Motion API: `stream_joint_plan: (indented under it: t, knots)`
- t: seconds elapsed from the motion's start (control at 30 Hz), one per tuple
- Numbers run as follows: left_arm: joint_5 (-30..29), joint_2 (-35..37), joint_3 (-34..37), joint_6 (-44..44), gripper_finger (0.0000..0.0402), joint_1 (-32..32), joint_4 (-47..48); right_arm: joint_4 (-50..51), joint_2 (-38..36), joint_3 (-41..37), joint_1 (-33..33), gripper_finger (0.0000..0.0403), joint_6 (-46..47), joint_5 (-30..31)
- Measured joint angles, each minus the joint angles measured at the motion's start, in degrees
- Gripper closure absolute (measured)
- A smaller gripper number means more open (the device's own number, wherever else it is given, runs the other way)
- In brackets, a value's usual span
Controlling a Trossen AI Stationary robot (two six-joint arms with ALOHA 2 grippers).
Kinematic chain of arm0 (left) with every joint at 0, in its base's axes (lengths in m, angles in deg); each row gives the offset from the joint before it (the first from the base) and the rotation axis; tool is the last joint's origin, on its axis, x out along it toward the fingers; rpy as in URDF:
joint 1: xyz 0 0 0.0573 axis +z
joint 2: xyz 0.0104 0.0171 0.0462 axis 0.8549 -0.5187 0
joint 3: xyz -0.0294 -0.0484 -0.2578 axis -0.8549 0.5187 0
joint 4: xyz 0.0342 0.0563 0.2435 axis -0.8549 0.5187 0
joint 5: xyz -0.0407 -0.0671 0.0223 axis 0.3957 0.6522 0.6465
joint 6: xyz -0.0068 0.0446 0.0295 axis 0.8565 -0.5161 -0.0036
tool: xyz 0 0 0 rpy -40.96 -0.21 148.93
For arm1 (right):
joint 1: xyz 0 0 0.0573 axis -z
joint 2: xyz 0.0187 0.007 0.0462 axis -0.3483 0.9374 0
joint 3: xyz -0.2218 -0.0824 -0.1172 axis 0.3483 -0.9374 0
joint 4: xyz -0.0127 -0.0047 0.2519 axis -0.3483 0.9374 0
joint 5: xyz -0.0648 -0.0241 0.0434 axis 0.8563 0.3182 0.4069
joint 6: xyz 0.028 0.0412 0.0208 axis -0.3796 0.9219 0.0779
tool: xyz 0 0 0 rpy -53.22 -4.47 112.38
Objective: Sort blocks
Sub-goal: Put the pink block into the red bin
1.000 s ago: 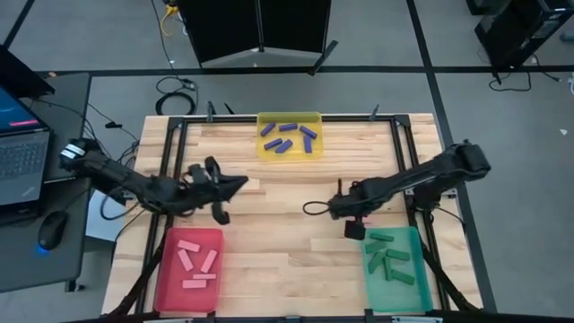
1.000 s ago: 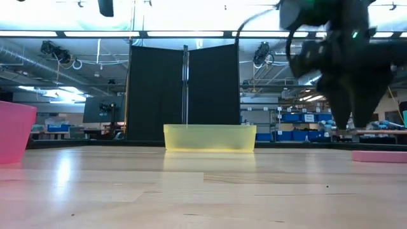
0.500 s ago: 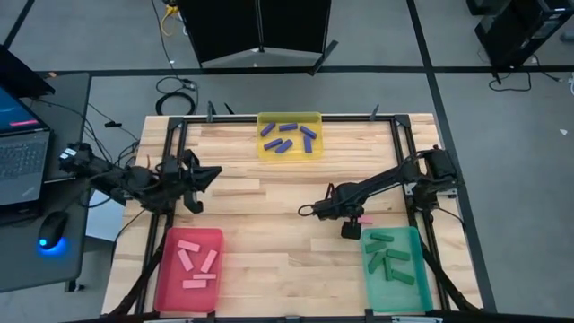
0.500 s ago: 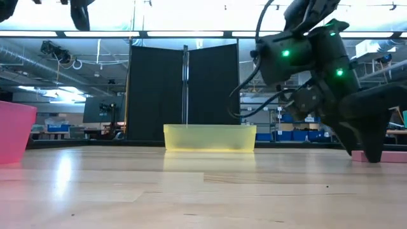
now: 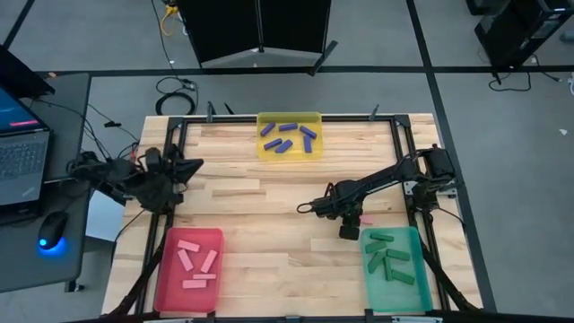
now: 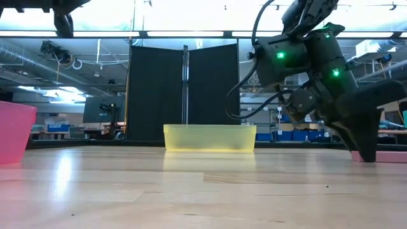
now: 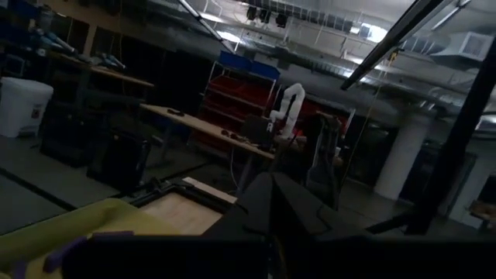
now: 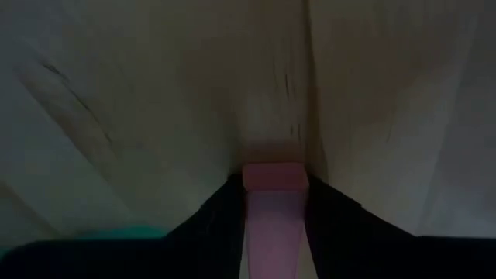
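One pink block [image 5: 365, 219] lies flat on the wood table [image 5: 269, 215], just beyond the far edge of the teal-green tray [image 5: 411, 280]. My right gripper [image 5: 352, 224] is down at the table and shut on it; the low view shows the gripper [image 6: 367, 152] with the block [image 6: 389, 156] behind it. My left gripper [image 5: 190, 166] hangs shut and empty above the table's left edge. Several dark blue blocks [image 5: 289, 136] lie in the yellow tray, pink ones [image 5: 197, 265] in the red tray, green ones [image 5: 387, 260] in the teal-green tray. My right gripper pinches the pink block by its two long sides [image 8: 256, 221], one dark finger [image 8: 221, 225] on each. The fingers slant down onto it and lie along the block, whose end sticks out past the fingertips. The block rests flat on the table.
The yellow tray [image 5: 316, 117] stands at the far edge's middle, the red tray [image 5: 163, 287] at the near left, the teal-green tray at the near right. Black frame rails [image 5: 401, 152] run along the table's sides. A laptop [image 5: 20, 152] and mouse sit off the left edge.
My left gripper has drawn back from the table's middle left toward the left edge, staying shut. My right gripper has come down from above the table onto the pink block, which has stayed in place.
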Motion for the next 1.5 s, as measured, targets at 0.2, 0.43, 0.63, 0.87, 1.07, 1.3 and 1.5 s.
stream_joint_plan:
  t: [0.2,0.43,0.63,0.87,1.07,1.3,1.5]
  knots:
    - [1.32,8.65,-0.02,1.53,0.0383,0.00,7.39,-0.80,-0.09,-0.07,0.57,0.0288,-0.87,0.04]
    - [4.18,9.50,-3.86,4.52,0.0383,-0.04,18.35,-8.93,-2.28,5.28,-0.98,0.0288,0.95,7.77]
    - [6.60,9.39,-4.87,6.01,0.0383,-0.04,20.44,-28.65,-2.92,13.99,-2.91,0.0288,-0.03,8.21]
    - [10.20,9.30,-4.85,6.25,0.0383,-0.03,20.82,-64.52,-2.05,15.92,-5.55,0.0288,-3.97,12.87]
    - [11.13,9.30,-4.59,5.57,0.0383,-0.04,20.93,-87.66,8.97,19.63,-7.39,0.0288,-5.28,14.80]
    - [12.42,9.28,-4.59,5.57,0.0383,-0.04,20.90,-93.04,27.95,40.33,-7.98,0.0288,-6.23,14.41]
    - [12.54,9.28,-4.59,5.57,0.0383,-0.04,20.94,-90.39,42.00,58.77,-7.56,0.0288,-5.66,12.35]
